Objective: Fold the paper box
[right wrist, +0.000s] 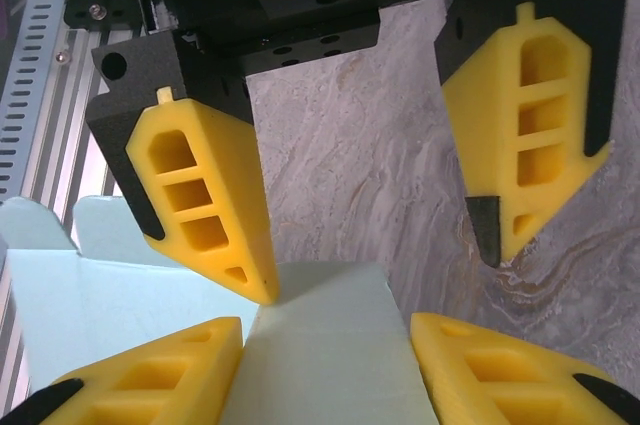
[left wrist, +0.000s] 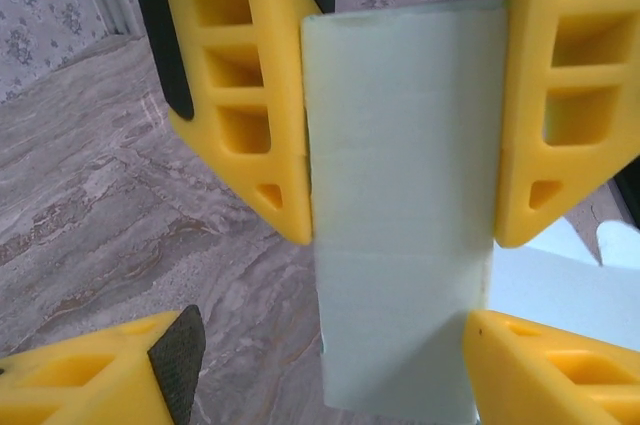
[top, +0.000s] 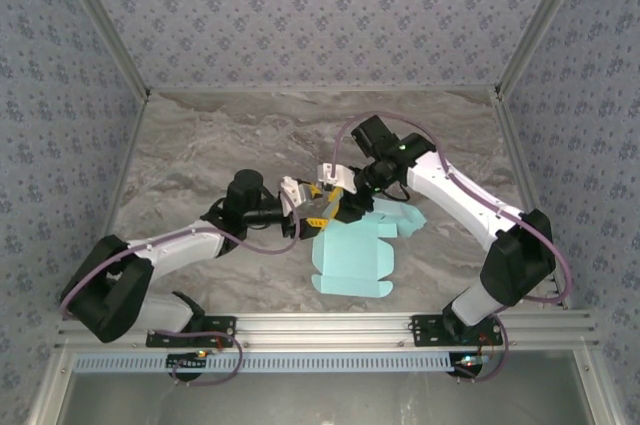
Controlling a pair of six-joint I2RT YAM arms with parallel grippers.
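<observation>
the right tool is clamped across a raised panel of the pale cyan-blue thin card paper box. its two yellow ribbed fingers press against the panel's opposite edges, so the strip fills the gap between them. the rest of the paper box lies flat on the grey marbled tabletop, just beneath both tools and on their near side, with tabbed flaps spreading toward the right arm's side. the right tool faces the left tool from the far side, almost tip to tip with it. the left tool's jaws stand apart: one yellow fingertip touches the upper corner of the raised panel, and the other, with a black pad, hangs clear of the card over bare tabletop. seen from overhead, both tools meet at the sheet's far edge, near the tabletop's middle.
</observation>
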